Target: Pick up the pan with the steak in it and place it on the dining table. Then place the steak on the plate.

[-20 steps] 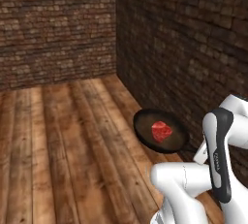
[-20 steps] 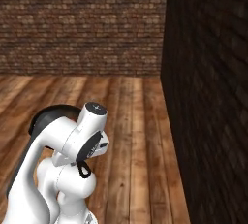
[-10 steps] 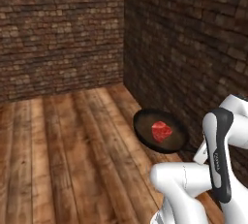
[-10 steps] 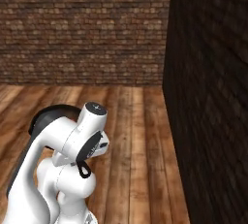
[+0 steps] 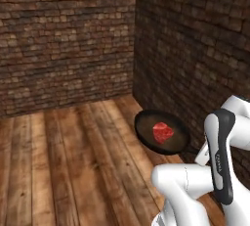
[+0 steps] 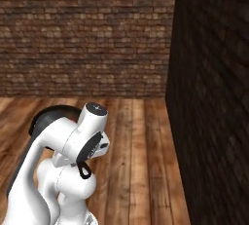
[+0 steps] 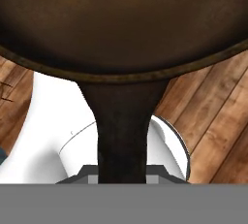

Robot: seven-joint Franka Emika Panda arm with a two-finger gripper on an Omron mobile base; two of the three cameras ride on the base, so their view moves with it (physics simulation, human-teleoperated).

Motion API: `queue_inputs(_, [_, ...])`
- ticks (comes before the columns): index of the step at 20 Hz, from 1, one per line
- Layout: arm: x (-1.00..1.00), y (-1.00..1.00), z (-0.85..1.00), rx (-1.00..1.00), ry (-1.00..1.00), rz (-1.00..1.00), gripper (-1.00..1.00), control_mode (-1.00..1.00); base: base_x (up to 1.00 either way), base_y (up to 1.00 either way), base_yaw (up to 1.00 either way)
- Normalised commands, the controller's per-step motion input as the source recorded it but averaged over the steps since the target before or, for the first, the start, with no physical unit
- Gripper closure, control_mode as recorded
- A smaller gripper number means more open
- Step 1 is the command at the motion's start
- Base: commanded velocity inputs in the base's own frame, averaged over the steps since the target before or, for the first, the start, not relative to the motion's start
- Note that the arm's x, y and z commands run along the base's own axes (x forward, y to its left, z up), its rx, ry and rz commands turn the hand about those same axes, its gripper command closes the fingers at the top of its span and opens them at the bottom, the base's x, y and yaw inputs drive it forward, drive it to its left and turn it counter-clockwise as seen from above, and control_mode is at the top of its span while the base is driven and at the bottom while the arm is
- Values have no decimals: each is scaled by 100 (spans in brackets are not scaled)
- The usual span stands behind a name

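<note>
The pan, a round black skillet with a brownish inside, hangs level in the air above the wooden plank floor, close to the dark brick wall on the right. In the left base view it sits just beyond the robot's white arm, whose gripper hides only the end of the pan's handle. The steak, a small red chunk with lighter marbling, lies inside the pan, a little right of its centre.

In the hand view the pan's brown bowl spreads across the top, and its short black handle runs straight down the middle to the bottom edge, where the claw is. The claw's tips show there, one on each side of the handle, and the handle leads right into it and the pan is carried off the floor, so the claw is pinching the handle, pressed tight on it.

Floor planks show on either side of the handle. A second brick wall, lighter in tone, closes the far side of the room and meets the dark wall at a corner. In the right base view the arm is folded low at the near left, with the dark wall on the right.
</note>
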Motion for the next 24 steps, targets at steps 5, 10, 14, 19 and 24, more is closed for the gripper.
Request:
queue_inputs(5, [0, 0, 0, 0, 0, 0, 100, 100, 20, -3, 2])
queue_inputs(10, [0, 0, 0, 0, 0, 0, 100, 100, 1, -7, 36])
queue_inputs(14, [0, 0, 0, 0, 0, 0, 100, 100, 0, 0, 50])
queue_inputs(19, [0, 0, 0, 0, 0, 0, 100, 100, 0, 0, 50])
queue_inputs(24, [0, 0, 0, 0, 0, 0, 100, 100, 0, 0, 50])
